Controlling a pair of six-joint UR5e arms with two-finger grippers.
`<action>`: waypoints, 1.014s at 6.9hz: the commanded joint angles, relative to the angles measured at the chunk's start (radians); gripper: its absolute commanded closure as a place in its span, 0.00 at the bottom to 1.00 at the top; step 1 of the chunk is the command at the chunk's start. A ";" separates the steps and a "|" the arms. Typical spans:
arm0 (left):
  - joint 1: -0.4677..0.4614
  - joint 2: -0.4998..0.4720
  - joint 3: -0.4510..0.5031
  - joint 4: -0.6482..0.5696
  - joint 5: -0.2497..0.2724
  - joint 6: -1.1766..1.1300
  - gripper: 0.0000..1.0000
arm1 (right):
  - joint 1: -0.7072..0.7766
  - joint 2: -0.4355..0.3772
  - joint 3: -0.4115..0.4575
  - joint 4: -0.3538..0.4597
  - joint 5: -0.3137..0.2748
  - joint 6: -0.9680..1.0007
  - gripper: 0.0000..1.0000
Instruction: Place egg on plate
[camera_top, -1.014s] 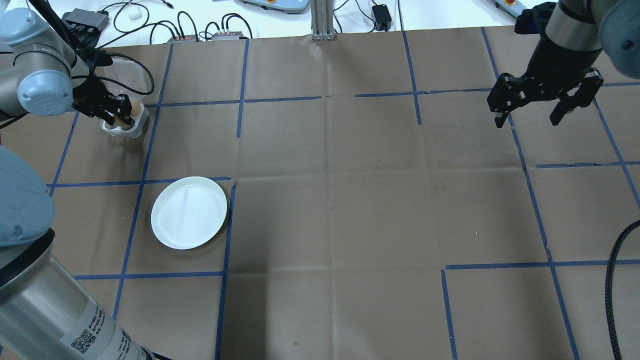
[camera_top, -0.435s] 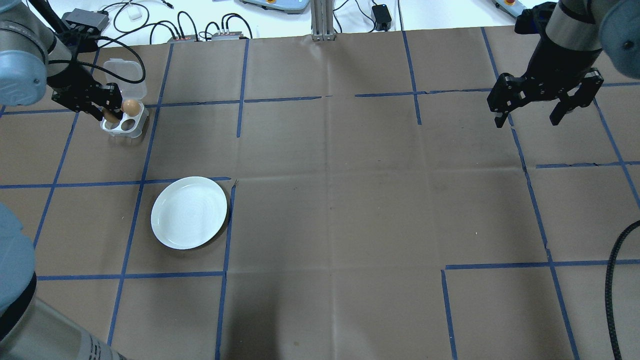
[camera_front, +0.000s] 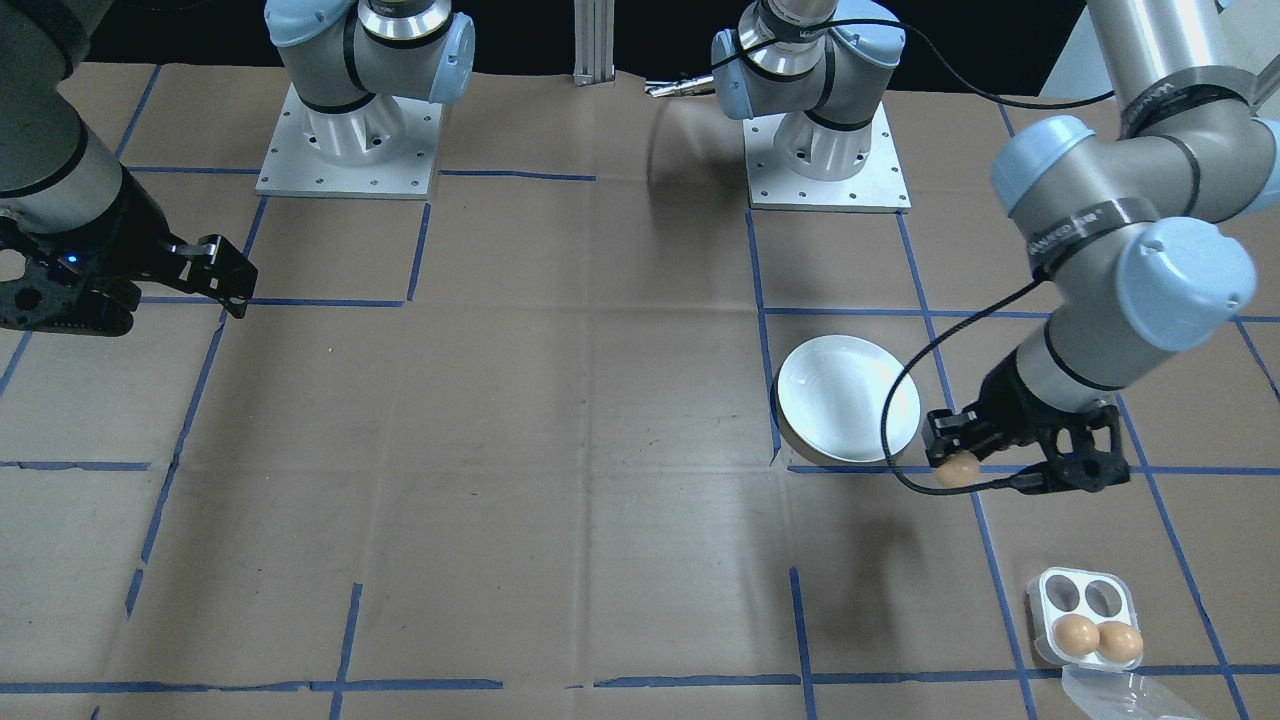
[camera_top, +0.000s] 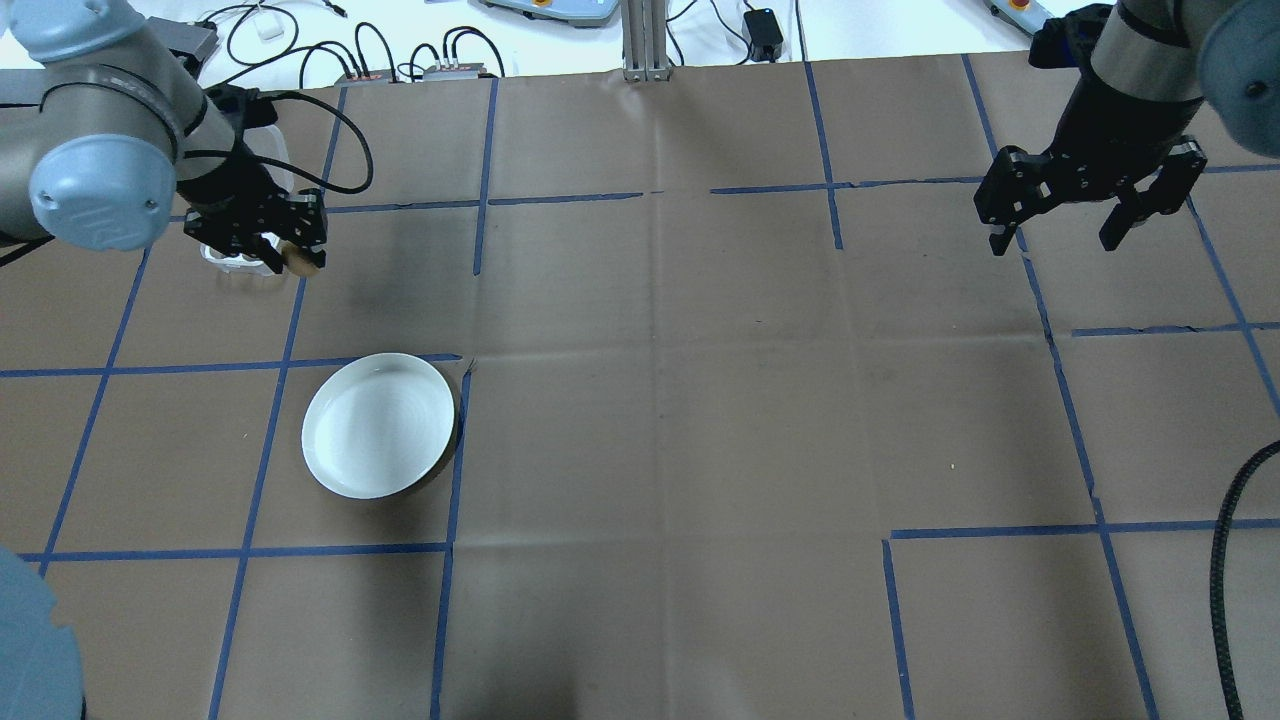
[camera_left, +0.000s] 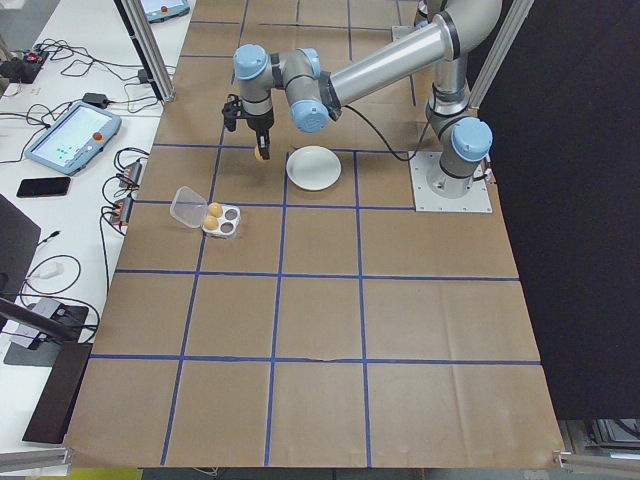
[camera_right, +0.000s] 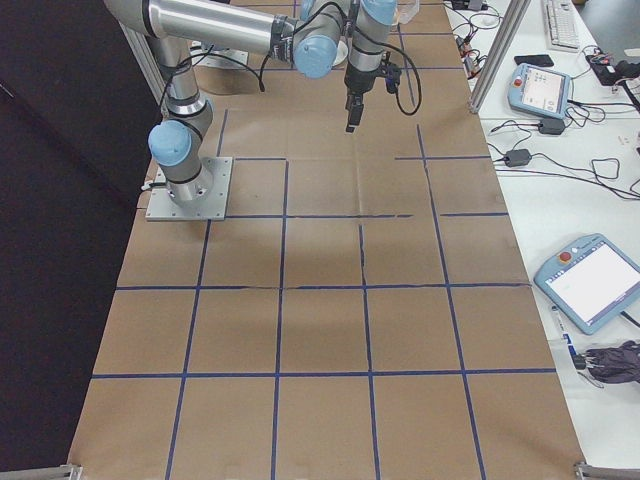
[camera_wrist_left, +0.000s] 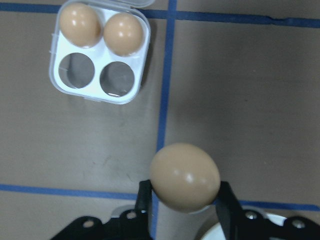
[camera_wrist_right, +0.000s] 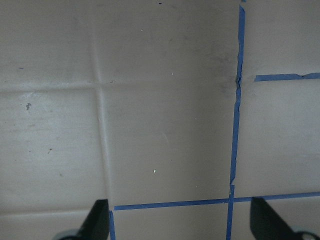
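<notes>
Left pincer (camera_front: 962, 466): closed on egg (camera_wrist_left: 185, 176), aloft.
Right pincer (camera_top: 1065, 240): spread, empty.
Advice: carry over plate (camera_front: 848, 412) centre, lower gently, then release.

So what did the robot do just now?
The left gripper lifted an egg out of the egg tray and is carrying it toward the plate. Two eggs stayed in the tray. The plate and the open right gripper haven't moved.

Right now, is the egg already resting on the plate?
No: the egg is held off the table in the left tool, beside the plate, which is bare.
</notes>
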 joint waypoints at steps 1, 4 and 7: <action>-0.087 0.007 -0.089 0.006 -0.003 -0.112 1.00 | 0.000 0.000 0.000 0.000 0.000 0.000 0.00; -0.088 -0.002 -0.209 0.025 -0.009 -0.120 1.00 | 0.000 0.000 0.000 -0.002 0.000 0.000 0.00; -0.088 -0.014 -0.217 0.018 -0.015 -0.120 0.24 | 0.000 0.000 0.000 0.000 0.001 0.000 0.00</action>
